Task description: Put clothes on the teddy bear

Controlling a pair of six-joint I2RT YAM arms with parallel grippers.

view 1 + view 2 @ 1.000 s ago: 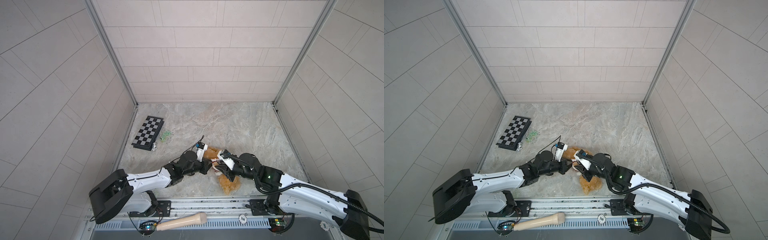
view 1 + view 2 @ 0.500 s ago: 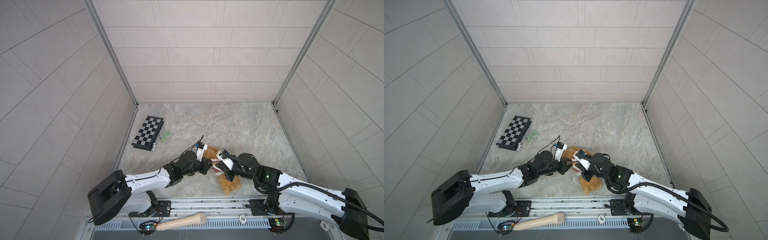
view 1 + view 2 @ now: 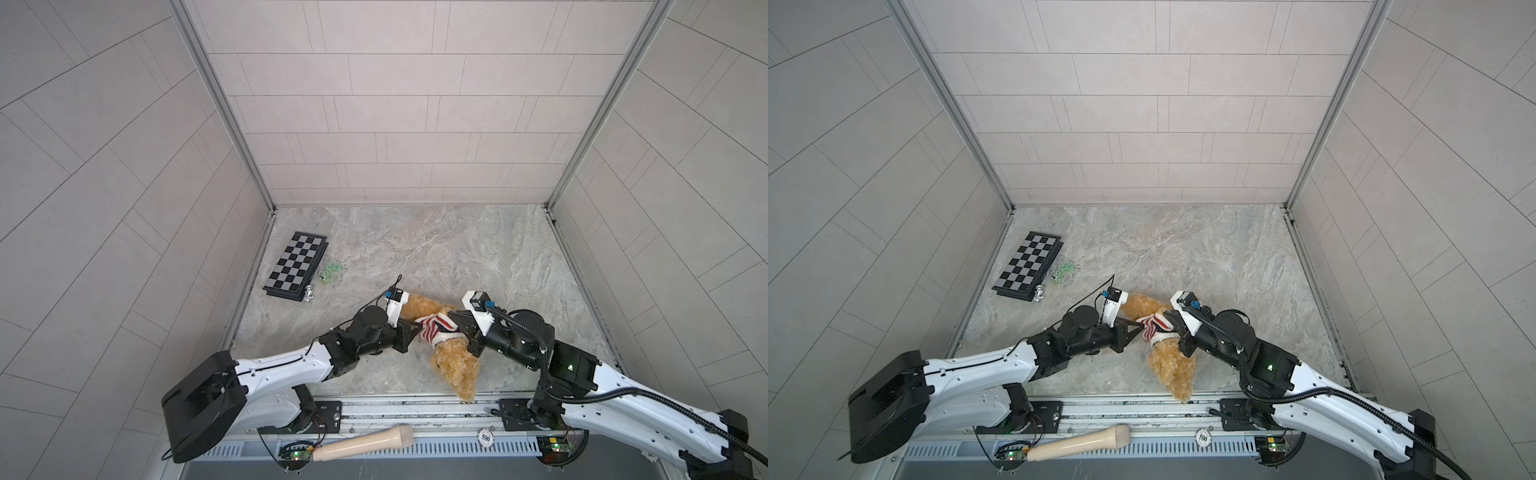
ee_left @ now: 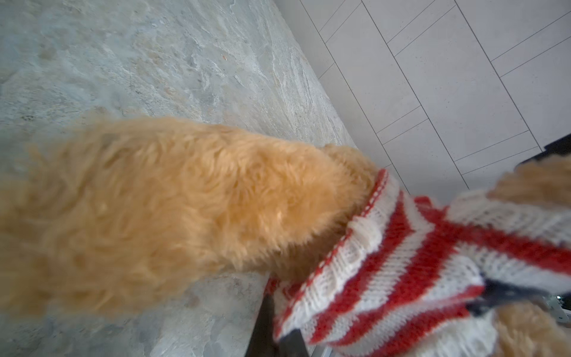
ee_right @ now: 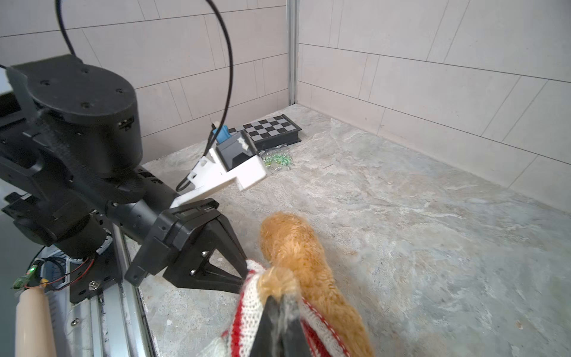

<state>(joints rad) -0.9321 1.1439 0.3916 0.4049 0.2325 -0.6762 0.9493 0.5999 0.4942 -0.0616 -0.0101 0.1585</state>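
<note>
Left gripper (image 5: 245, 273): fingers pressed together on the hem of the red-and-white striped sweater (image 3: 436, 330), pinching the knit from the left. Right gripper (image 5: 279, 301): fingers likewise closed tight, clamped on the sweater's opposite side, with a tuft of fur at the tips. The sweater is stretched between the two grippers and sits around the middle of the teddy bear (image 3: 455, 368).

The bear lies on the stone-patterned table (image 3: 457, 249) close to its front edge. One furry end points toward the back and the larger end reaches the front rail. Head not identifiable. A chessboard (image 3: 297, 266) lies well apart by the left wall.
</note>
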